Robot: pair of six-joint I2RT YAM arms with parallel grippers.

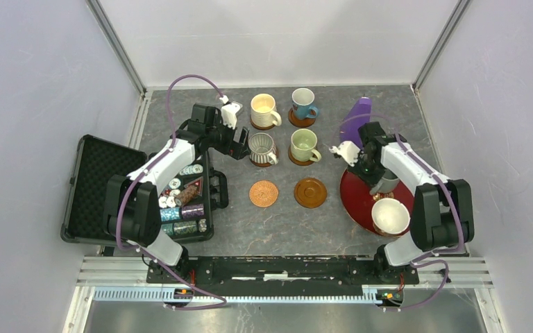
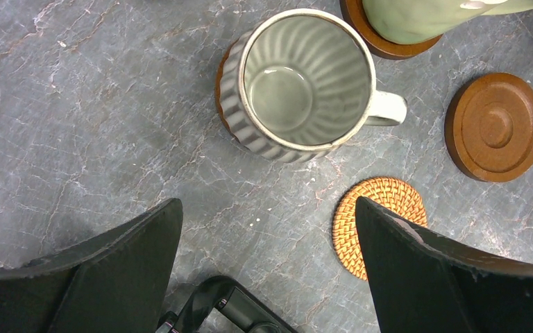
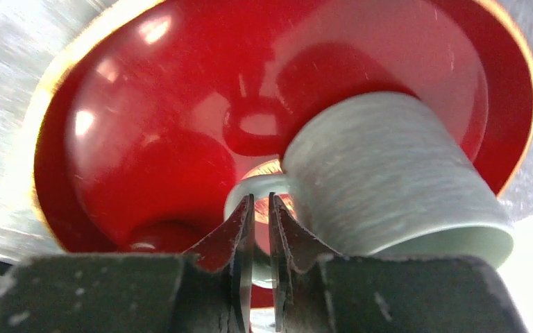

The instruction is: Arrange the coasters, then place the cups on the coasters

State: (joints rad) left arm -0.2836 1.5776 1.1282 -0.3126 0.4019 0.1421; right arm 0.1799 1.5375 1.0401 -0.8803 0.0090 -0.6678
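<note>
Right hand (image 3: 259, 208) is pinched together on the handle of the grey-blue mug (image 3: 388, 187) over the red tray (image 3: 132, 139), at 3 o'clock on the desk (image 2: 76, 104). Can't tell if the mug is touching the tray. White mug (image 1: 390, 216) sits at the tray's 5 o'clock edge.

Left hand (image 2: 267, 208) has its fingers wide apart, holds nothing and hangs above the desk. Grey striped mug (image 2: 298, 76) is at its 3 o'clock, upright on a brown coaster (image 2: 221, 76).

Woven orange coaster (image 2: 378, 201) and dark wooden coaster (image 2: 496, 128) are bare, side by side at 6 o'clock of the filled ones. Pale green mug (image 2: 416, 14), cream mug (image 1: 264, 109) and blue mug (image 1: 304, 103) each sit on a coaster.

Purple cone (image 1: 357, 111) is at 12 o'clock of the tray. Open chip case (image 1: 184, 201) is at 9 o'clock.
</note>
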